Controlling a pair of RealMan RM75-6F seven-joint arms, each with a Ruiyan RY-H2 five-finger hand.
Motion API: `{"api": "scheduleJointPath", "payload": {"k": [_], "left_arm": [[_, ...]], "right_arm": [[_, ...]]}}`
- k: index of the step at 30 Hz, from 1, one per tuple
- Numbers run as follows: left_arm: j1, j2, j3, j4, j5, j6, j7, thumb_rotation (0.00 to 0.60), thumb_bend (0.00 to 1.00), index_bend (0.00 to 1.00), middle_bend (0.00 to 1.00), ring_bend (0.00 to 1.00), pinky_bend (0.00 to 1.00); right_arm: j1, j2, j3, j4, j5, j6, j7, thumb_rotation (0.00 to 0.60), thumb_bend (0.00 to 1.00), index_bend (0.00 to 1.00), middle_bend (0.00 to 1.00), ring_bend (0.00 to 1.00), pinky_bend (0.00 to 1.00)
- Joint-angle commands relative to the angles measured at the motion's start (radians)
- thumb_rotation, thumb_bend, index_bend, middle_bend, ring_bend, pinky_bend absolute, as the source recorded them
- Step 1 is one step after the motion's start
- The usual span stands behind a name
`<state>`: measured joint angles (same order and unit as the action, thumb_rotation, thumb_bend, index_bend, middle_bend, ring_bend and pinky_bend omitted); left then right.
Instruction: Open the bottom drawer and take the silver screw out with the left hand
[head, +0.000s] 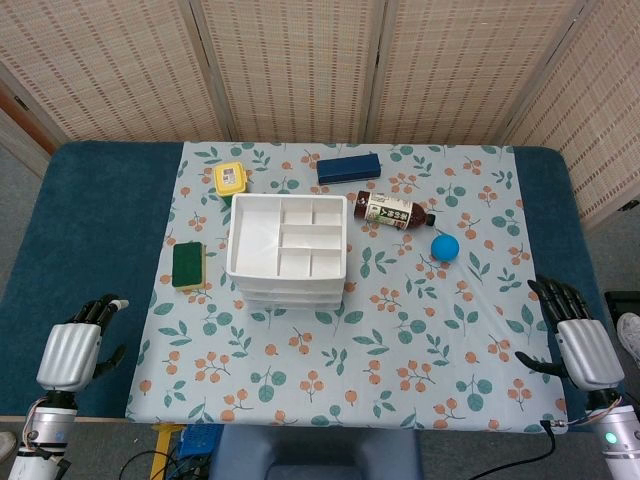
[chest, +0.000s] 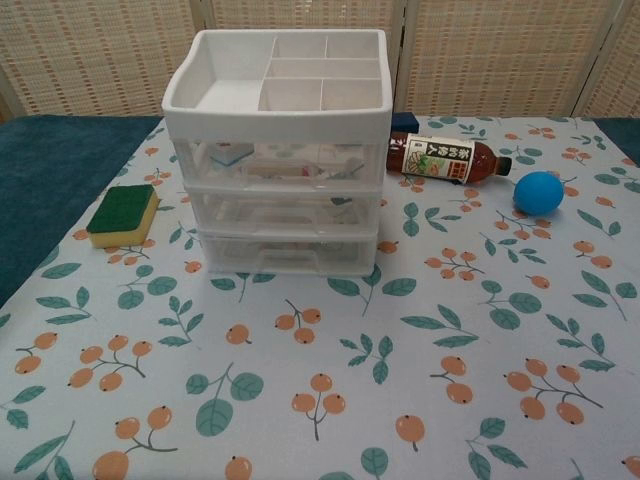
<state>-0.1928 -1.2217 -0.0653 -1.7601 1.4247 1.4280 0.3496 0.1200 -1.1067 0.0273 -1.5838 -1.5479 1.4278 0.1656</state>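
A white three-drawer organiser (head: 288, 247) (chest: 280, 150) stands mid-table with an open divided tray on top. Its bottom drawer (chest: 288, 255) is closed, flush with the frame. The drawer fronts are translucent and the silver screw cannot be made out inside. My left hand (head: 75, 350) hovers at the near left edge, over the blue table beside the cloth, fingers apart and holding nothing. My right hand (head: 578, 338) hovers at the near right edge, also holding nothing with fingers spread. Neither hand shows in the chest view.
A green-and-yellow sponge (head: 187, 265) (chest: 124, 215) lies left of the organiser. Behind it are a yellow box (head: 231, 179) and a dark blue box (head: 349, 167). A brown bottle (head: 393, 211) (chest: 442, 158) and a blue ball (head: 445, 247) (chest: 538, 192) lie to its right.
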Motion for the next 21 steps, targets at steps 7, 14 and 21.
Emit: {"api": "scheduleJointPath", "payload": {"k": [7, 14, 21], "left_arm": [[0.002, -0.007, 0.001, 0.000, 0.004, 0.003, -0.020, 0.600, 0.26, 0.28, 0.23, 0.24, 0.53], [-0.011, 0.010, 0.004, -0.014, 0.012, -0.036, -0.122, 0.600, 0.26, 0.30, 0.26, 0.28, 0.53], [-0.025, -0.008, 0.003, -0.007, 0.052, -0.036, -0.164, 0.600, 0.27, 0.33, 0.35, 0.36, 0.61]], "right_arm": [[0.002, 0.006, -0.001, 0.001, -0.004, -0.003, 0.007, 0.600, 0.13, 0.00, 0.00, 0.00, 0.00], [0.002, 0.012, 0.007, 0.000, -0.004, 0.007, 0.007, 0.600, 0.13, 0.00, 0.00, 0.00, 0.00], [0.004, 0.024, 0.023, -0.009, -0.009, 0.029, -0.003, 0.600, 0.13, 0.00, 0.00, 0.00, 0.00]]}}
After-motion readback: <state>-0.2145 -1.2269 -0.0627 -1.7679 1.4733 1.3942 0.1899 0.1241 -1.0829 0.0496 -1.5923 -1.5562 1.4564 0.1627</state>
